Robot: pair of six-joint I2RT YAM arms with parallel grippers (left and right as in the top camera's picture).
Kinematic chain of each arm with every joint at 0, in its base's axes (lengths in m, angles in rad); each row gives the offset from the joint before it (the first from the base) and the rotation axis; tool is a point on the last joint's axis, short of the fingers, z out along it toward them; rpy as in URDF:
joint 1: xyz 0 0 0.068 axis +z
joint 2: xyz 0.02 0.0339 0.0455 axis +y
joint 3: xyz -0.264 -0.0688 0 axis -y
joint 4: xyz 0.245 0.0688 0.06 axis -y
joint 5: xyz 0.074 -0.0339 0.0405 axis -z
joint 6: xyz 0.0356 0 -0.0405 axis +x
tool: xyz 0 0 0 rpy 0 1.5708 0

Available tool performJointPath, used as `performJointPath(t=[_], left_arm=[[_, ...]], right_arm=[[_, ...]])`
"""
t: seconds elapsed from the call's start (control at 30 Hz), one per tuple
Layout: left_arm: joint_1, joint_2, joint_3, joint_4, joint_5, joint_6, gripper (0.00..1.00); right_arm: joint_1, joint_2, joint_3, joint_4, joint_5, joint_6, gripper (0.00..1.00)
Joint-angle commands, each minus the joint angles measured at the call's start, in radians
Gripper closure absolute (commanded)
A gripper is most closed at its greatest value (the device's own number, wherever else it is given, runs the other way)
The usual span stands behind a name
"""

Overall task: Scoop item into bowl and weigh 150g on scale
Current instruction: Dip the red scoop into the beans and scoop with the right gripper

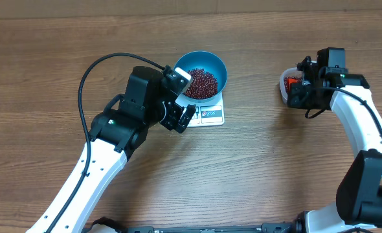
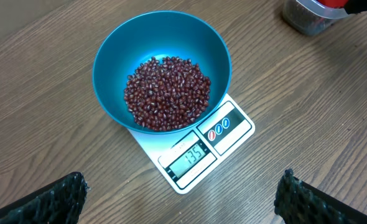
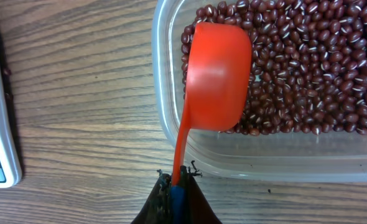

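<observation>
Overhead: the bowl (image 1: pixel 221 70) sits on the scale (image 1: pixel 212 116), mid-table and nearer the far edge, with beans (image 1: pixel 201 83) heaped in its bottom. Left gripper (image 2: pixel 180 205) hovers just off the scale's near-left side, jaws wide apart, holding nothing. My read is that it's parked there so its wrist camera looks down on the display (image 2: pixel 188 157), which seems to read 135, so short of target. The bowl sits on the back of the platform and leaves the display and buttons uncovered, so the reading is legible. Right gripper (image 3: pixel 176 198) is clamped on the handle of the orange scoop (image 3: pixel 218 74) at the clear tub (image 3: pixel 166 106), well apart toward the table's right edge. The scoop cup is inside the tub at the end nearest the scale, on the bean stock (image 3: pixel 308 62). Its outer shell faces the wrist camera, so I can't tell if it's loaded. Judgement: top-up phase, only a little more needed. A full scoop would likely overshoot, so the next pass wants a partial load and a slow tip over the bowl. Risk: beans spilling onto the table or the scale's edge.
</observation>
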Motion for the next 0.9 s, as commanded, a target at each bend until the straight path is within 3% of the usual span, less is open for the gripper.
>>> performJointPath(t=[0.0,0.87], left_arm=[[0.003,-0.02,-0.001,0.003,0.014,0.019,0.0],[0.003,-0.02,-0.001,0.0,0.014,0.019,0.0]], right_arm=[[-0.013,0.006,-0.008,0.011,-0.099,0.003,0.96],[-0.381,0.007,-0.008,0.017,-0.634,-0.008,0.96]])
